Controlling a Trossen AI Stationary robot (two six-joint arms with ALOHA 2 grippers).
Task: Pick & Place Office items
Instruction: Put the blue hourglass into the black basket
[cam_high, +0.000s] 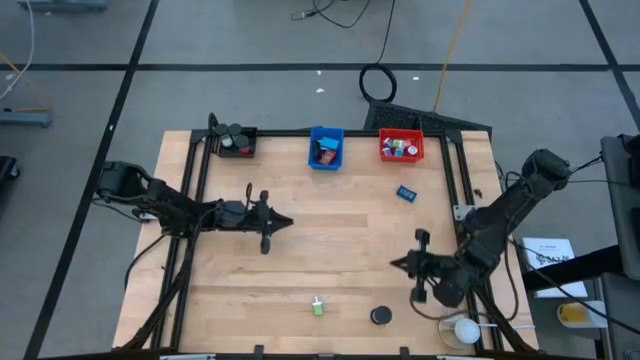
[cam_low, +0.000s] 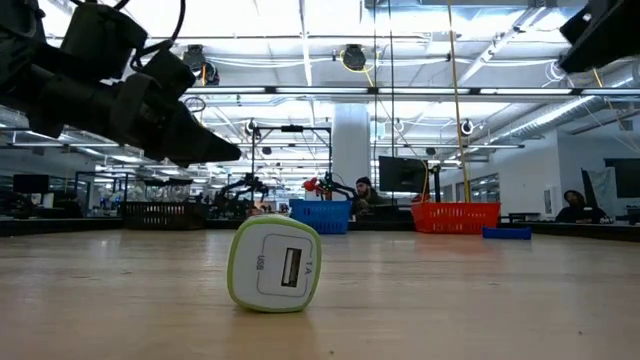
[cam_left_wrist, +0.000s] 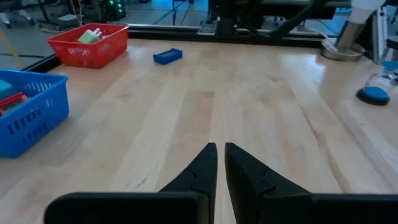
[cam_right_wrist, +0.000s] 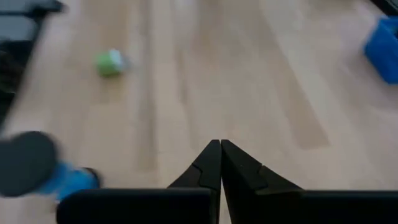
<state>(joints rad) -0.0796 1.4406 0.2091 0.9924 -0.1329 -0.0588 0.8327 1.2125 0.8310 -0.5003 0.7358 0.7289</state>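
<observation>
The right gripper (cam_high: 398, 264) hangs over the near right part of the table (cam_high: 330, 225), fingers pinched together to a point with nothing between them; its wrist view shows the two tips meeting over bare wood. The left gripper (cam_high: 285, 222) sits over the left middle of the table, its fingers nearly together with only a thin slit between the tips, and it holds nothing either. Both point inward toward the table's centre, well apart from each other.

The office items are scattered. A green and white USB charger (cam_high: 317, 307) lies near the near edge, left of the right gripper and apart from it; in the low view it stands on its side (cam_low: 275, 264) with the port facing the camera. A black disc (cam_high: 381, 316) lies just right of the charger, also at the near edge. A small blue block (cam_high: 406, 193) lies on the far right, near the red bin (cam_high: 401, 146).

Along the far edge stand three bins: a black one (cam_high: 236, 141) at the left, a blue one (cam_high: 326, 147) in the middle and the red one to the right, each with small pieces inside. A white round object (cam_high: 466, 329) sits at the near right corner, close behind the right arm.

The middle of the table between the grippers is open wood. Dark rails run along the left and right sides.
</observation>
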